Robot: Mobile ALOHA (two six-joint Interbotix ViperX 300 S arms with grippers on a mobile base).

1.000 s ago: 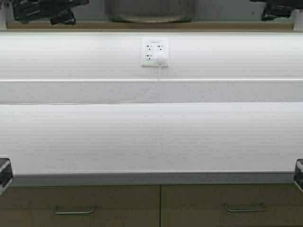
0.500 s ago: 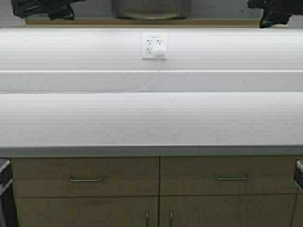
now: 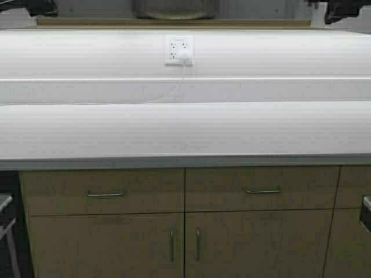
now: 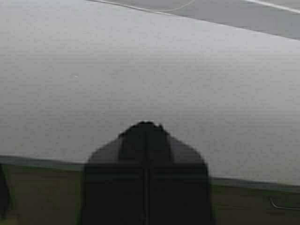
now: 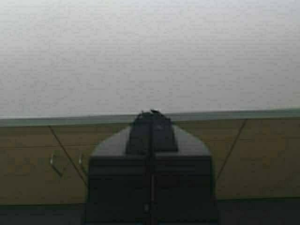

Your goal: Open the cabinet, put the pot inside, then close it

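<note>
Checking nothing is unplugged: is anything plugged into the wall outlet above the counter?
Yes. A white plug sits in the wall outlet, and its thin white cord trails down toward the counter.

A long white worktop [image 3: 185, 130] runs across the room. Behind it, a white wall outlet [image 3: 178, 50] holds a plug, its thin cord trailing down toward the worktop. Below the worktop sit tan drawers [image 3: 104, 191] with horizontal pulls, and beneath them base-cabinet doors [image 3: 110, 246]. Just above the outlet, the pot [image 3: 175, 8] rests on the cabinet's lower edge [image 3: 174, 23].
</note>
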